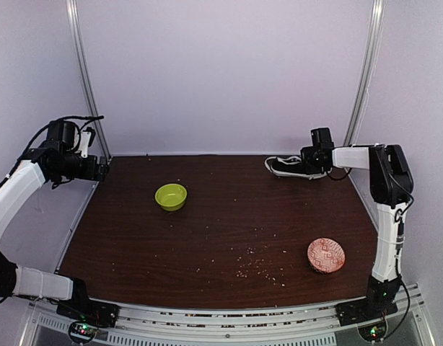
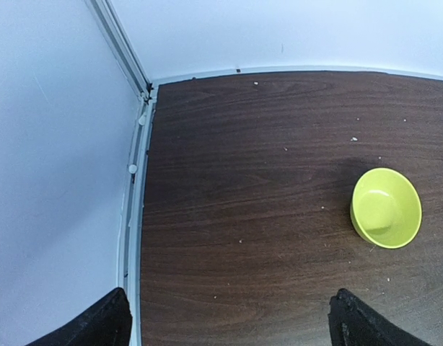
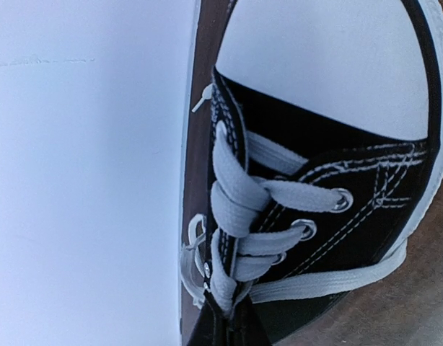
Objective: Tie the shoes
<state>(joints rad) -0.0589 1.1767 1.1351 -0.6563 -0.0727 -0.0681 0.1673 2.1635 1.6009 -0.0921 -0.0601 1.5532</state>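
Note:
The black sneaker [image 1: 288, 166] with white sole and white laces lies at the back right of the table, by the rear wall. My right gripper [image 1: 306, 163] reaches it from the right. In the right wrist view the shoe [image 3: 351, 180] fills the right half of the frame, and my right gripper [image 3: 232, 328] is shut on its laced tongue, where the white laces [image 3: 239, 194] cross. A loose lace end loops beside the wall. My left gripper [image 1: 102, 171] hangs high over the table's left edge, far from the shoe. In the left wrist view it [image 2: 229, 321] is open and empty.
A lime green bowl [image 1: 171, 196] sits left of centre, also in the left wrist view [image 2: 385, 207]. A pink patterned bowl [image 1: 326, 255] sits at the front right. Crumbs [image 1: 257, 265] are scattered on the dark wood table [image 1: 229, 223]. White walls enclose the back and sides.

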